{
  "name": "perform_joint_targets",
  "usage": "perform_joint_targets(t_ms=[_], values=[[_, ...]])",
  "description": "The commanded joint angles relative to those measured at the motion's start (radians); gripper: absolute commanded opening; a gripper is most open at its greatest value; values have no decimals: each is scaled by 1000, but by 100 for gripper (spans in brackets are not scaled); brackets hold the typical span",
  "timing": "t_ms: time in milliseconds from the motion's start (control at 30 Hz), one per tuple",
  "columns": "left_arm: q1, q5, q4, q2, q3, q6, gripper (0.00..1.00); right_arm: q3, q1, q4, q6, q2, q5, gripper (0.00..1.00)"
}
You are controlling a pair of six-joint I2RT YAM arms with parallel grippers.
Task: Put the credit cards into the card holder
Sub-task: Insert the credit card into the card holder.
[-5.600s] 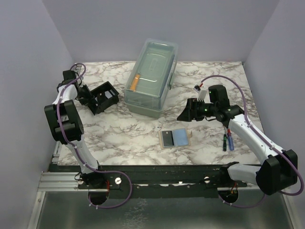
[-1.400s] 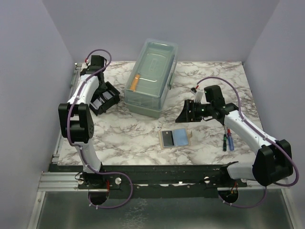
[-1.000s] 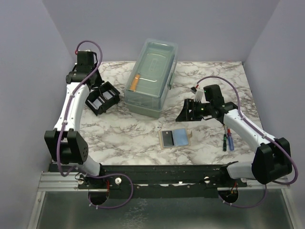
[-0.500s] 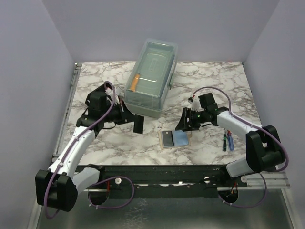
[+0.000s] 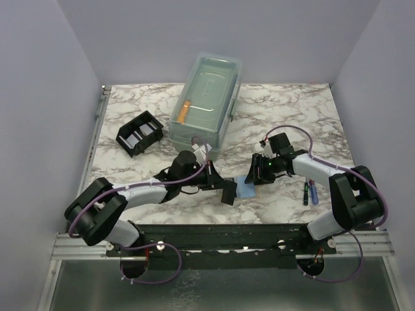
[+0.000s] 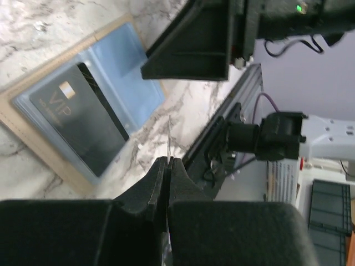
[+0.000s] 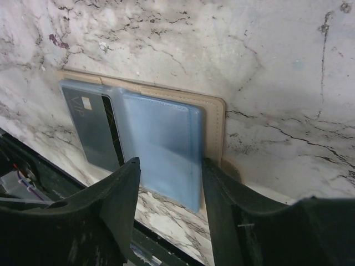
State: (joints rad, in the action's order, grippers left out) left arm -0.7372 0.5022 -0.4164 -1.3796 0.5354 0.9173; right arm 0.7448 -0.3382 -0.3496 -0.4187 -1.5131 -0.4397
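Observation:
The dark grey card and the light blue card lie side by side on the tan pad, under a glossy clear film. My right gripper is open and low, its fingers either side of the light blue card at the near edge; the grey card lies to its left. My left gripper is shut just beside the pad, with a thin pale sliver between its tips that I cannot identify. In the top view both grippers meet over the pad. The black box stands far left, empty.
A large clear lidded box stands at the back centre. Two pens lie right of the right gripper. The table's front rail runs close below the pad.
My left arm has swung from the black box across to the pad. My right gripper has come down and forward onto the light blue card.

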Motion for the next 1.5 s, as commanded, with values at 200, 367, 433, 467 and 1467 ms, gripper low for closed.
perform_joint_targets(t_ms=[200, 367, 433, 467, 1467], values=[[-72, -267, -216, -167, -2, 92, 0, -7, 5, -2, -22, -7, 122, 44], [-73, -316, -220, -203, -10, 171, 0, -4, 6, 0, -20, -23, 124, 36], [-73, -315, -223, -209, -7, 171, 0, -5, 6, 4, -20, -27, 123, 35], [-73, -315, -223, -215, -5, 173, 0, -5, 5, 6, -19, -29, 120, 34], [-56, -232, -300, -392, 48, 217, 0, 5, 5, 12, 6, -72, 64, 22]])
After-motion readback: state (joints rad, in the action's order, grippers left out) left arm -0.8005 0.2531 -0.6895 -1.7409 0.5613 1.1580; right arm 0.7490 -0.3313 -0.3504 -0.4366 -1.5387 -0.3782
